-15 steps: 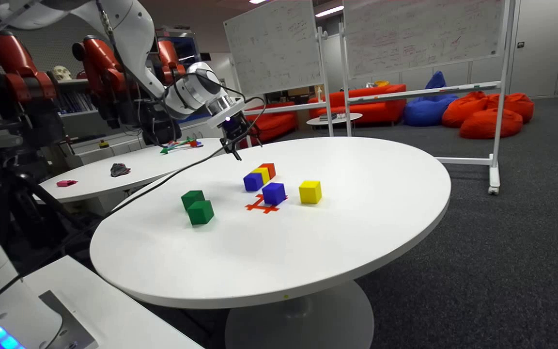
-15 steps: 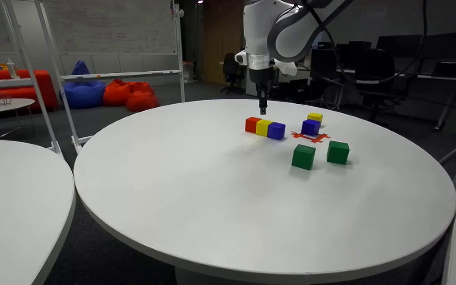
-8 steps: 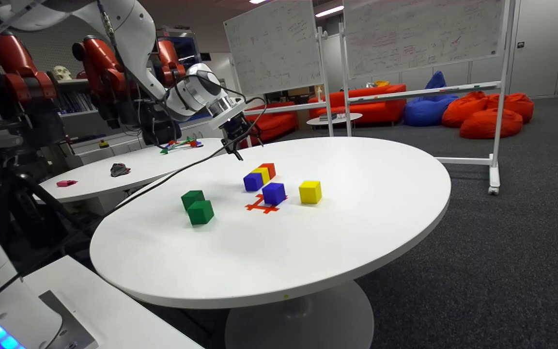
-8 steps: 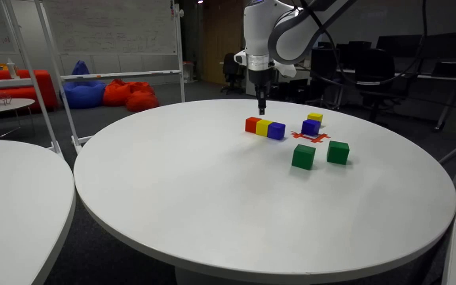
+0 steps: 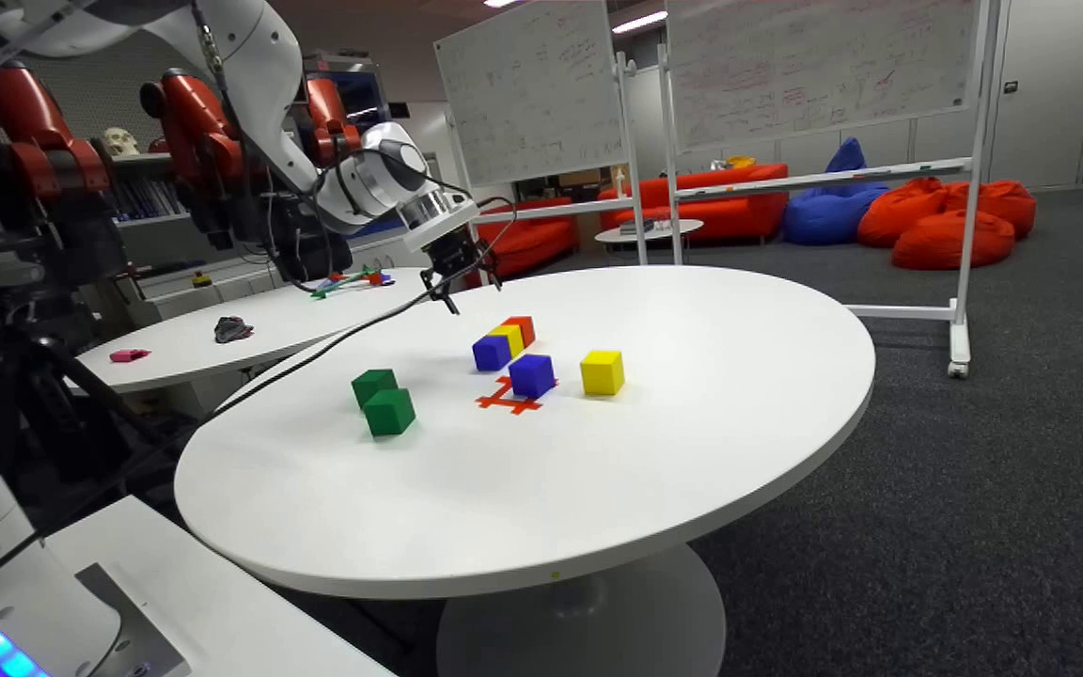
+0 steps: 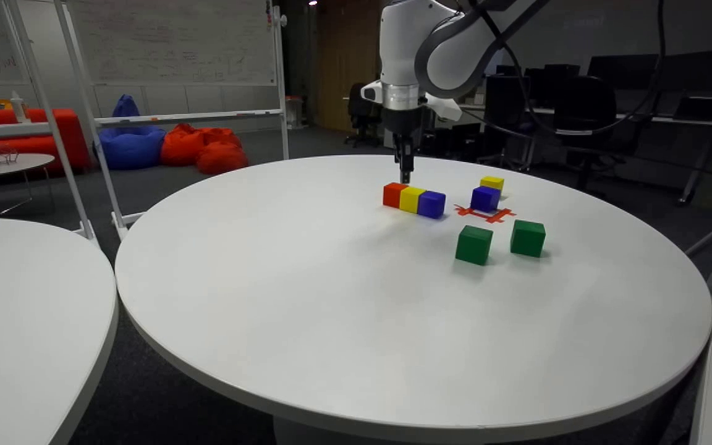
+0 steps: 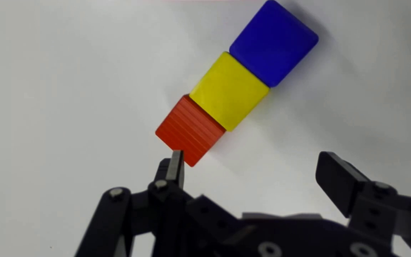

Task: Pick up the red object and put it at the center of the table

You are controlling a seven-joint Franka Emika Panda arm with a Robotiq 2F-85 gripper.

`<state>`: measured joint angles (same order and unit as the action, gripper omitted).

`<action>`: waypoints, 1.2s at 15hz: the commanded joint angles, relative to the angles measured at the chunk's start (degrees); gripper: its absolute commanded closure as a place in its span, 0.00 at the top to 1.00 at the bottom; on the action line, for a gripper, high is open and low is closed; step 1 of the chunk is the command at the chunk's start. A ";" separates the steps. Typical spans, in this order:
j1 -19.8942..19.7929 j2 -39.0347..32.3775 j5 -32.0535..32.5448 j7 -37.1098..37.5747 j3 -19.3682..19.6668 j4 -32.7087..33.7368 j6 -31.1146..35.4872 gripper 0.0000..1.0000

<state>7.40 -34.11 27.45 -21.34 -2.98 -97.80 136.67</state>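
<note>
Jaws shifted slightly, spread wide above worktop point(image 6: 306, 315), near red block point(image 7: 190, 128); I see it touching yellow block point(image 7: 229, 91), blue block point(image 7: 274, 43) on yellow's other side.

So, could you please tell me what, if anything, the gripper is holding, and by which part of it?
Nothing is held: the gripper is open, and the red cube rests on the table.

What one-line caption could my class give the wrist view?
Open black two-fingered tool over a white tabletop, near a row: red cube, yellow cube, blue cube.
</note>
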 commanded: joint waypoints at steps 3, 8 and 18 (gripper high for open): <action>-6.54 0.79 -9.31 -19.28 -8.15 -2.24 2.55 1.00; -5.19 0.07 -11.08 -20.44 -7.15 -1.15 1.24 1.00; -5.19 0.08 -11.11 -20.56 -7.22 -1.20 1.24 1.00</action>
<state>1.32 -34.10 17.16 -41.44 -11.18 -99.07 137.91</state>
